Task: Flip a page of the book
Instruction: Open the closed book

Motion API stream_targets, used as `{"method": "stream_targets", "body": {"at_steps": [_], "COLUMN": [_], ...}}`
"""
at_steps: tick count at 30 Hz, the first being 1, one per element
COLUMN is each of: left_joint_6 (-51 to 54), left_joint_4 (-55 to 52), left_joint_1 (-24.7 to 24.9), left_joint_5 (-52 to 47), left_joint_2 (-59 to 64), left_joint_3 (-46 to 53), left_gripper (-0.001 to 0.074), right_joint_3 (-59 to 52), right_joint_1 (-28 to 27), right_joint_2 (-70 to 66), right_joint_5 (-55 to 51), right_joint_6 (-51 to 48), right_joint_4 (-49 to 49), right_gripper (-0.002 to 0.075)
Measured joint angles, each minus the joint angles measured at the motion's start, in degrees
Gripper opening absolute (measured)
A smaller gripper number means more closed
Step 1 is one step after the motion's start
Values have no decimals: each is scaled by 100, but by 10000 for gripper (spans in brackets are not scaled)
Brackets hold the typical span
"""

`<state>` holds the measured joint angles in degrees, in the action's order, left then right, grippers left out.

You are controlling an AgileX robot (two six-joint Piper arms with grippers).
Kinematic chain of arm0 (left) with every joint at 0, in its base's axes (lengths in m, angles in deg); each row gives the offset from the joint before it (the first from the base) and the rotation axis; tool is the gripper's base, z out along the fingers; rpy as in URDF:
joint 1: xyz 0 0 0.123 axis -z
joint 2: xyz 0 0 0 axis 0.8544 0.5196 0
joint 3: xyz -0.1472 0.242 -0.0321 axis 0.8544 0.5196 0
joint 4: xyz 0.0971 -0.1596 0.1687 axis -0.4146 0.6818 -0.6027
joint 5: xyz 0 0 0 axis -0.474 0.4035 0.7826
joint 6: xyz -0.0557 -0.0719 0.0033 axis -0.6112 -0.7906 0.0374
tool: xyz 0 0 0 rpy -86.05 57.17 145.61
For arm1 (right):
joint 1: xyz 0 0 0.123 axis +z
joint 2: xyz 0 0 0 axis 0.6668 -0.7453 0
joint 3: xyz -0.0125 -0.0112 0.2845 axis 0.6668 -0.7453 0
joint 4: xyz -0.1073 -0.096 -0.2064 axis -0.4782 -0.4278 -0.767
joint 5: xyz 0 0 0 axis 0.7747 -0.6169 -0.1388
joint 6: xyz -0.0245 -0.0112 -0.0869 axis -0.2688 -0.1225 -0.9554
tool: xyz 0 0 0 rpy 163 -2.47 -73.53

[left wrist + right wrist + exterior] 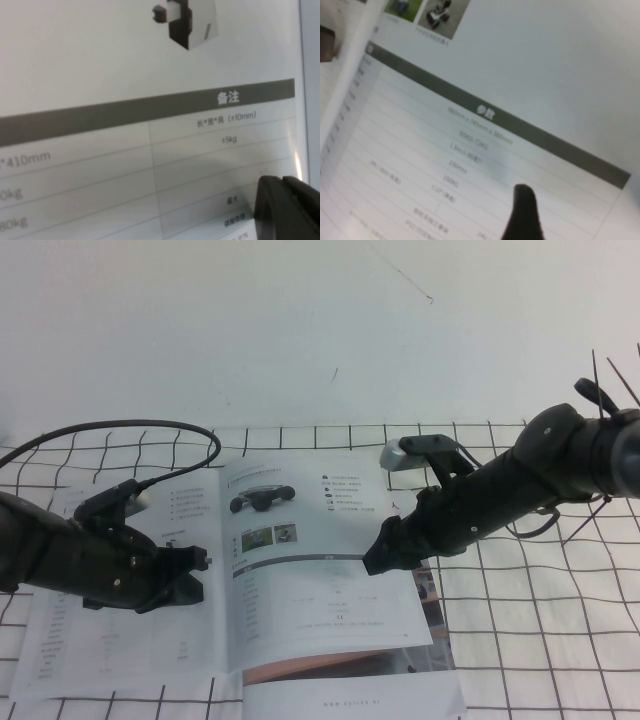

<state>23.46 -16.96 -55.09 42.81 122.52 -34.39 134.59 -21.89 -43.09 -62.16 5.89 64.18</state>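
The book (90, 640) lies open on the grid cloth. Its right-hand sheet is the page (320, 610), printed with a black low vehicle (262, 498), two small green photos and a grey-barred table; it lies flat. My right gripper (372, 560) hovers open low over the right part of the page, at the grey bar. One dark finger (522, 205) shows above the table rows (465, 150). My left gripper (200, 565) rests shut on the left-hand sheet, its fingers (285, 205) together by that sheet's grey-barred table (150, 107).
A white cloth with a black grid (560, 640) covers the table. Another printed sheet (350, 702) and a brown strip (330, 665) stick out under the book's near edge. A black cable (150, 425) loops above the left arm.
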Motion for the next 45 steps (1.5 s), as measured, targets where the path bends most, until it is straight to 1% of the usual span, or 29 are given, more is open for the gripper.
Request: {"method": "stream_targets", "body": {"at_steps": [4,10,15,21,36,38,45], "left_joint_6": [0,0,34,34,207,306,384], "left_joint_4": [0,15,65,102,266,360,536], "left_joint_1": [0,0,0,-5,-14,-14,-14], "left_joint_5": [0,0,0,0,-21,-21,-44], "left_joint_2": [0,0,0,34,38,38,47], "left_joint_3": [0,0,0,0,0,10,10], "left_gripper": [-3,-3,-3,-4,-3,-3,-3], "right_joint_3": [0,0,0,10,10,0,0], "right_joint_1": [0,0,19,19,59,98,294], "right_joint_2": [0,-10,-116,-368,-464,-477,-477], "right_joint_5": [-53,-256,-451,-837,-929,-937,-1045], "right_joint_6": [85,85,60,-327,-745,-894,-1600], "right_joint_4": [-113,126,585,1564,2179,2381,3594], "right_gripper": [507,507,507,507,507,507,507]}}
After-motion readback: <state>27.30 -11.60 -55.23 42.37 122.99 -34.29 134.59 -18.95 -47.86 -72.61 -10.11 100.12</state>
